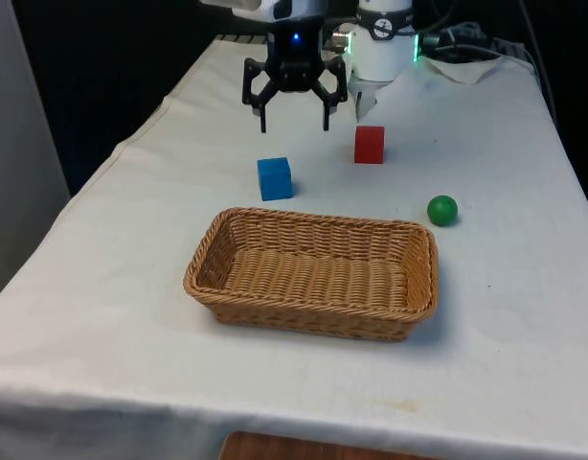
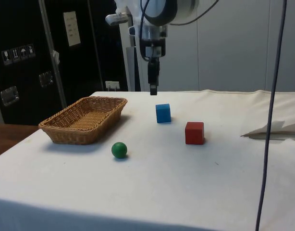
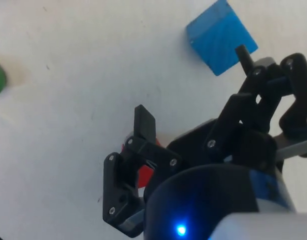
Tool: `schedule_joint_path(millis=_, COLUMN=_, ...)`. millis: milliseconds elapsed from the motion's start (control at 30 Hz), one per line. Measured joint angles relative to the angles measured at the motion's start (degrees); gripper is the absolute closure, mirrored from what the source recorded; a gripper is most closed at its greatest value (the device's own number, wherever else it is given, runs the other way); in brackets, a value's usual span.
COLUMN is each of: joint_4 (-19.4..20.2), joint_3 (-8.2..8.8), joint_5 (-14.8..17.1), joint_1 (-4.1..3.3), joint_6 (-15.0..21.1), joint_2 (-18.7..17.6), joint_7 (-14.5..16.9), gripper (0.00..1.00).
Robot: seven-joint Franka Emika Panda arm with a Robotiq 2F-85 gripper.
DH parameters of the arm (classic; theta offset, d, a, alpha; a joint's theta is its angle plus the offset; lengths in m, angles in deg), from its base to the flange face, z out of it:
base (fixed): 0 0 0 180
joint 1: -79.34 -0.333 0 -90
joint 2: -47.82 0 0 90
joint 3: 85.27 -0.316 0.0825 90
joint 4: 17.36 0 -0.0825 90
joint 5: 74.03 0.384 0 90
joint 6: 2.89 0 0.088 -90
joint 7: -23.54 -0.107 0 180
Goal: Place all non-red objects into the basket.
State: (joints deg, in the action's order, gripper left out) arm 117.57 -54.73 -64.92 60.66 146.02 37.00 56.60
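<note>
1. I'm hovering the gripper point(image 1: 294, 120) above the cloth w/ fingers spread wide, holding nothing.
2. Blue cube point(image 1: 274, 178) is sitting just below the claw and slightly away from the wicker basket point(image 1: 210, 257); I reckon I'm needing a short move to the front view's left, then down.
3. In the wrist view the blue cube point(image 3: 221, 36) is lying about square to the finger line, so probably hardly any wrist turn first.
4. Green ball point(image 1: 442, 210) is waiting by the basket's corner, on the front view's right; red cube point(image 1: 369, 144) is staying out.

Even, bright overhead light on the white desk point(image 1: 102, 287); soft short shadows under the basket point(image 1: 313, 273) and blocks; dark backdrop at the frame's top.
</note>
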Motion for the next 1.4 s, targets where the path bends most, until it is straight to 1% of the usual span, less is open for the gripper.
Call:
schedule_joint_path(millis=200, joint_4=-0.1, joint_3=0.92, joint_5=0.5, joint_1=0.46, joint_6=0.0, joint_2=-0.2, joint_7=1.7, gripper=0.00)
schedule_joint_path(millis=333, joint_4=-0.3, joint_3=1.78, joint_5=2.5, joint_1=0.74, joint_6=0.0, joint_2=-1.2, joint_7=4.3, gripper=0.00)
schedule_joint_path(millis=400, joint_4=-0.6, joint_3=2.01, joint_5=3.6, joint_1=0.86, joint_6=0.0, joint_2=-1.7, joint_7=5.6, gripper=0.00)
schedule_joint_path(millis=433, joint_4=-0.7, joint_3=2.18, joint_5=4.5, joint_1=0.92, joint_6=0.0, joint_2=-2.1, joint_7=6.8, gripper=0.00)
schedule_joint_path(millis=467, joint_4=-0.7, joint_3=2.23, joint_5=4.8, joint_1=0.92, joint_6=0.0, joint_2=-2.2, joint_7=7.2, gripper=0.00)
schedule_joint_path(millis=600, joint_4=-0.7, joint_3=2.35, joint_5=5.3, joint_1=0.97, joint_6=0.0, joint_2=-2.5, joint_7=7.8, gripper=0.00)
schedule_joint_path(millis=867, joint_4=-0.6, joint_3=2.23, joint_5=5.8, joint_1=0.97, joint_6=0.0, joint_2=-3.4, joint_7=8.1, gripper=0.00)
schedule_joint_path(millis=933, joint_4=-0.7, joint_3=2.12, joint_5=6.8, joint_1=0.97, joint_6=0.0, joint_2=-3.9, joint_7=8.7, gripper=0.00)
schedule_joint_path(millis=967, joint_4=-1.0, joint_3=2.12, joint_5=8.0, joint_1=1.03, joint_6=0.0, joint_2=-4.6, joint_7=9.6, gripper=0.00)
schedule_joint_path(millis=1000, joint_4=-1.0, joint_3=2.12, joint_5=8.0, joint_1=1.03, joint_6=0.0, joint_2=-4.6, joint_7=9.6, gripper=0.00)
schedule_joint_path(millis=1067, joint_4=-1.4, joint_3=2.12, joint_5=9.3, joint_1=1.03, joint_6=0.0, joint_2=-5.5, joint_7=10.7, gripper=0.00)
schedule_joint_path(millis=1100, joint_4=-1.4, joint_3=2.12, joint_5=9.3, joint_1=1.03, joint_6=0.0, joint_2=-5.5, joint_7=10.7, gripper=0.00)
schedule_joint_path(millis=1233, joint_4=-2.3, joint_3=2.18, joint_5=11.9, joint_1=1.15, joint_6=0.0, joint_2=-7.0, joint_7=13.1, gripper=0.00)
schedule_joint_path(millis=1267, joint_4=-2.6, joint_3=2.23, joint_5=13.1, joint_1=1.26, joint_6=0.0, joint_2=-7.6, joint_7=14.3, gripper=0.00)
schedule_joint_path(millis=1367, joint_4=-2.8, joint_3=2.23, joint_5=14.6, joint_1=1.32, joint_6=0.0, joint_2=-8.3, joint_7=16.0, gripper=0.00)
schedule_joint_path(millis=1400, joint_4=-2.8, joint_3=2.23, joint_5=14.6, joint_1=1.32, joint_6=0.0, joint_2=-8.3, joint_7=16.0, gripper=0.00)
